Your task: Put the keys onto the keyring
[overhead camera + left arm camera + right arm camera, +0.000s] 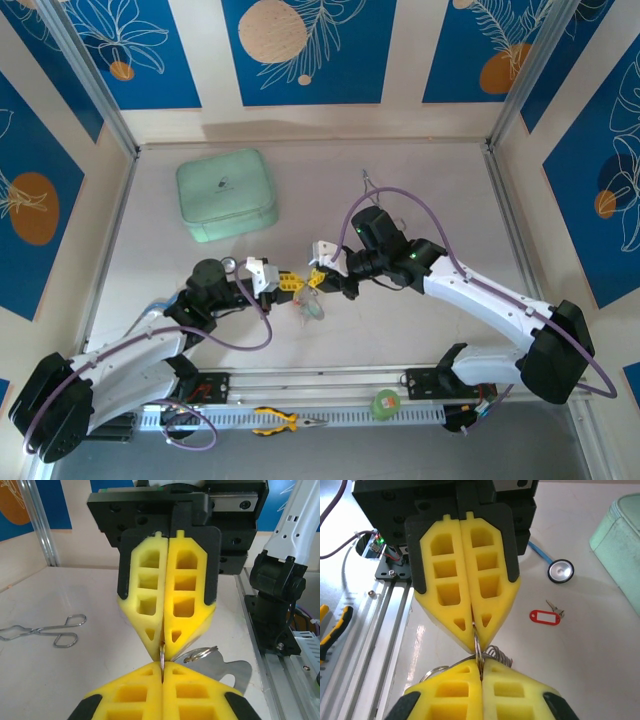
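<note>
My left gripper (292, 281) and right gripper (320, 277) meet tip to tip above the middle of the table. Both are shut on the same thin metal ring (162, 655), which shows edge-on between the two pairs of yellow fingers. In the left wrist view my left gripper (162, 666) has the flat grey keyring (235, 672) and a small split ring (200, 654) just right of its tips. In the right wrist view a coil of wire rings (501, 655) sits beside my right gripper (481, 666). A key with a red tag (545, 616) lies on the table. The flat grey keyring hangs below the grippers.
A mint-green case (227, 195) stands at the back left. A silver round ring (561, 571) lies near the left arm. Thin silver tongs (45, 628) lie further back on the table. Yellow-handled pliers (285, 421) and a green tape roll (385, 404) rest on the front rail.
</note>
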Available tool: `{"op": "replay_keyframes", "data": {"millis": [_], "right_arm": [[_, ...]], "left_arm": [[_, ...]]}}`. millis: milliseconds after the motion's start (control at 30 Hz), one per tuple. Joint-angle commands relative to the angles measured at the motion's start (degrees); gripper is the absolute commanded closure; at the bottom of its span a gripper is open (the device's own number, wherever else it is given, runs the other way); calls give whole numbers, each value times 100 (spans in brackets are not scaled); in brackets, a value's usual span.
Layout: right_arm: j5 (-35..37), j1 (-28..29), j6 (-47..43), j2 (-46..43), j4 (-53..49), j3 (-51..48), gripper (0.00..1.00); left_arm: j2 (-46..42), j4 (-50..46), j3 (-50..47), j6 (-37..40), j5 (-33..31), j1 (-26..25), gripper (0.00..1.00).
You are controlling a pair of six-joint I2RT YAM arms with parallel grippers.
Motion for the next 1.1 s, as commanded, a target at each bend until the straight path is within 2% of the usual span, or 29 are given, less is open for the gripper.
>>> {"op": "replay_keyframes", "data": {"millis": [0, 33, 67, 100, 200, 333, 533, 633, 733, 800, 967, 1067], "right_arm": [[-275, 53, 55, 42, 93, 21, 100], [-289, 53, 25, 36, 25, 62, 100], [-256, 75, -39, 47, -107, 130, 100], [-192, 103, -134, 60, -294, 230, 100], [184, 258, -512, 179, -962, 599, 100], [775, 504, -959, 503, -1800, 1156, 100], [1212, 786, -1081, 847, -2247, 1738, 100], [1247, 765, -843, 828, -2058, 1756, 100], [841, 453, -396, 504, -1420, 1253, 79], [500, 262, -199, 282, -1007, 829, 74], [424, 194, -71, 193, -755, 406, 73], [425, 196, -16, 189, -712, 364, 78]], "left_arm": [[-26, 305, 3, -78, 47, -18, 100], [-56, 193, 27, -36, -30, -18, 100], [-108, 33, 53, 46, -149, -20, 88], [-169, -202, 101, 175, -255, -22, 80], [-295, -1102, 338, 663, -334, -17, 78], [-283, -1803, 610, 1079, -302, -18, 80], [-194, -2117, 827, 1358, -198, -21, 99], [-206, -2013, 783, 1326, -105, -13, 100], [-253, -1568, 594, 1087, -69, -14, 100], [-247, -1225, 470, 901, -27, -22, 100], [-193, -941, 360, 746, 49, -19, 100], [-212, -974, 357, 749, 50, -15, 100]]}}
